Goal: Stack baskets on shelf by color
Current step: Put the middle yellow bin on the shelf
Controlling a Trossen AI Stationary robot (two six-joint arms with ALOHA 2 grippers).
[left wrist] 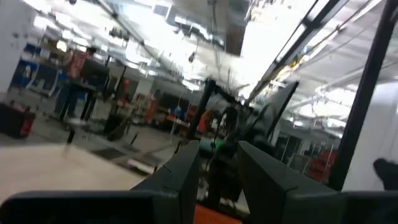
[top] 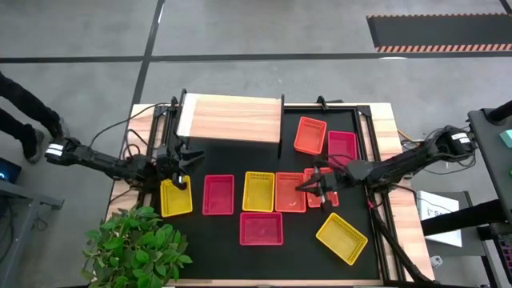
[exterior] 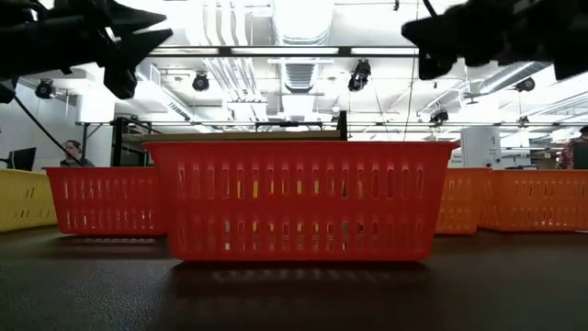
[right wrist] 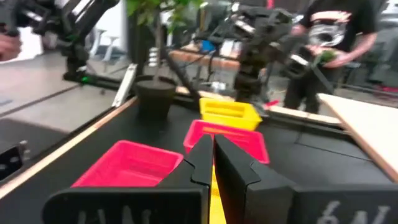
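Note:
The light wooden shelf (top: 232,118) stands at the table's far edge with nothing on it. Several baskets rest on their bases on the black mat. A row holds yellow (top: 176,198), pink (top: 218,194), yellow (top: 258,192) and orange (top: 290,192) ones. My left gripper (top: 186,168) (left wrist: 219,168) hovers open just beyond the left yellow basket. My right gripper (top: 310,190) (right wrist: 212,149) is shut and hovers over the row's right end, above another orange basket (top: 326,197). In the low view both grippers (exterior: 138,60) (exterior: 432,51) hang high above the baskets and carry nothing.
More baskets lie apart: orange (top: 310,134) and pink (top: 342,146) near the far right, pink (top: 262,228) and a slanted yellow one (top: 342,238) toward the near edge. A potted plant (top: 138,244) stands at the near left corner. People show in the room beyond.

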